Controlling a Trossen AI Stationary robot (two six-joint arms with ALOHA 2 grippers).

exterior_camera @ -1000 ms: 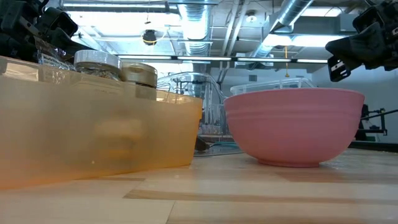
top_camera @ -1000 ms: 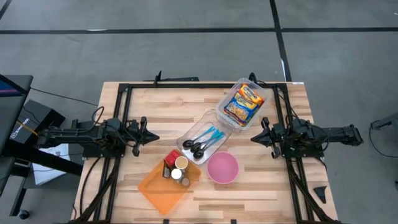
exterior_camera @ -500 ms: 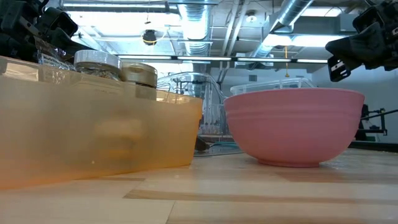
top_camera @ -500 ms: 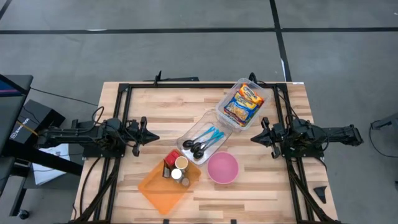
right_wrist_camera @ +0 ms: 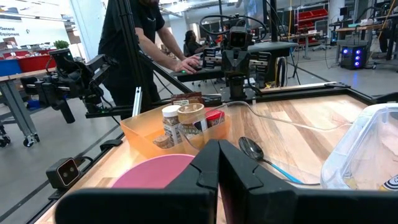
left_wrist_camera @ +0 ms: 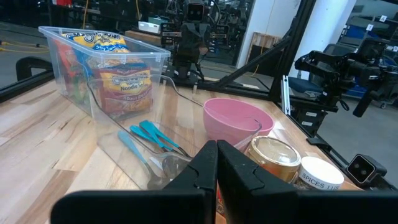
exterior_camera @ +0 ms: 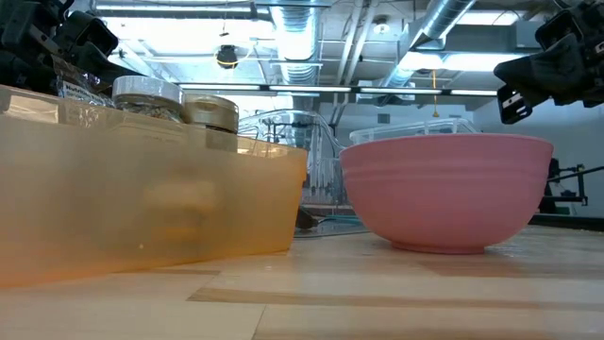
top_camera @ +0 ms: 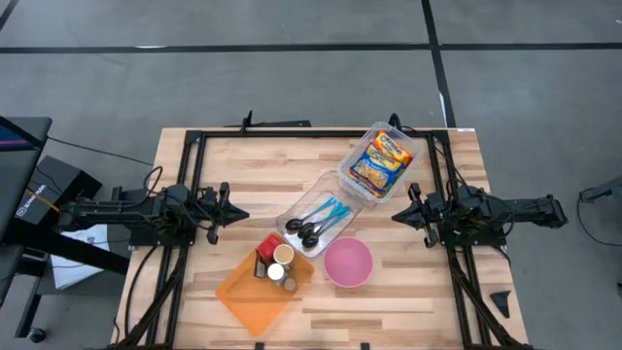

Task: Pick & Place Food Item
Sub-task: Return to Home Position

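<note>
Both arms hang back at the sides of the table (top_camera: 243, 160), well away from the goods in the middle. The left gripper (top_camera: 238, 213) sits at the left side, pointing inward toward the centre; in its own wrist view the two dark fingers (left_wrist_camera: 202, 168) are pressed flat against each other with nothing between them. The right gripper (top_camera: 397, 216) mirrors it at the right side, and its fingers (right_wrist_camera: 205, 165) are likewise closed together on nothing and touching no object. Between the two arms, the transparent container (left_wrist_camera: 160, 74) stands toward the far right part of the table with the noodle packs (top_camera: 377, 163) lying inside it. Just beside it, nearer the centre, a clear tray (left_wrist_camera: 115, 155) holds a few spoons (top_camera: 319, 222), some with blue handles. The orange bin (top_camera: 243, 297) sits toward the near edge, left of centre, and at its end nearest the tray are several jars (top_camera: 282, 256) and a reddish-orange packet (top_camera: 266, 251), all inside its walls. A pink bowl (top_camera: 348, 262) stands just right of the bin, apart from it, and looks empty from above. Beyond the table, seen past the right gripper, a person (right_wrist_camera: 138, 37) in dark clothes leans over a bench in the room.
</note>
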